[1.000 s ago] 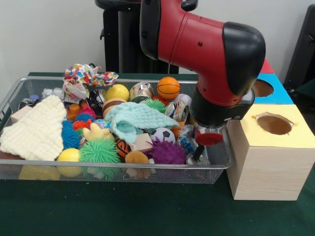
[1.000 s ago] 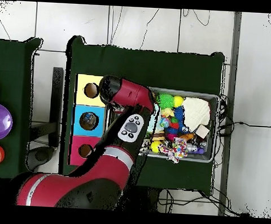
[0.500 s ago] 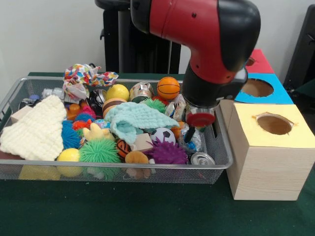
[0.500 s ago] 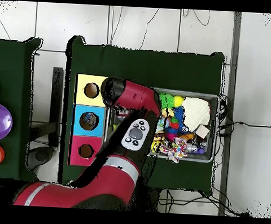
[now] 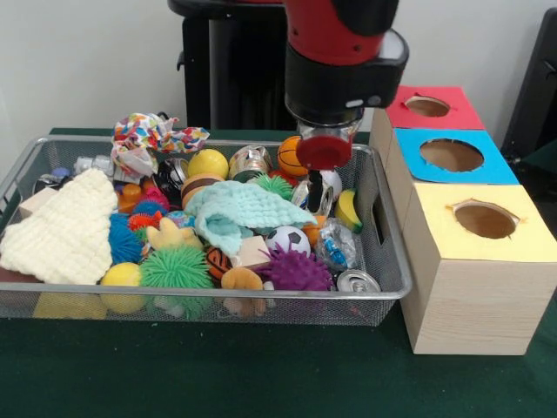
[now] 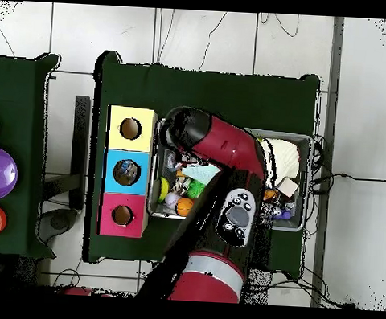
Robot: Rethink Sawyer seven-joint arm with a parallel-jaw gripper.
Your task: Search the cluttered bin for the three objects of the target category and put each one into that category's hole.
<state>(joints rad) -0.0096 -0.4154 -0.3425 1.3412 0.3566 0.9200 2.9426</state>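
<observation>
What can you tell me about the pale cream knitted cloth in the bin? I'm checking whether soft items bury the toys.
The cream knitted cloth looks like soft, bumpy-textured yarn, scalloped at its edges. It lies crumpled flat at one end of the wire mesh bin, the end farthest from the boxes, resting against the front rim. A blue spiky ball touches its edge; whatever lies under it is hidden.
</observation>
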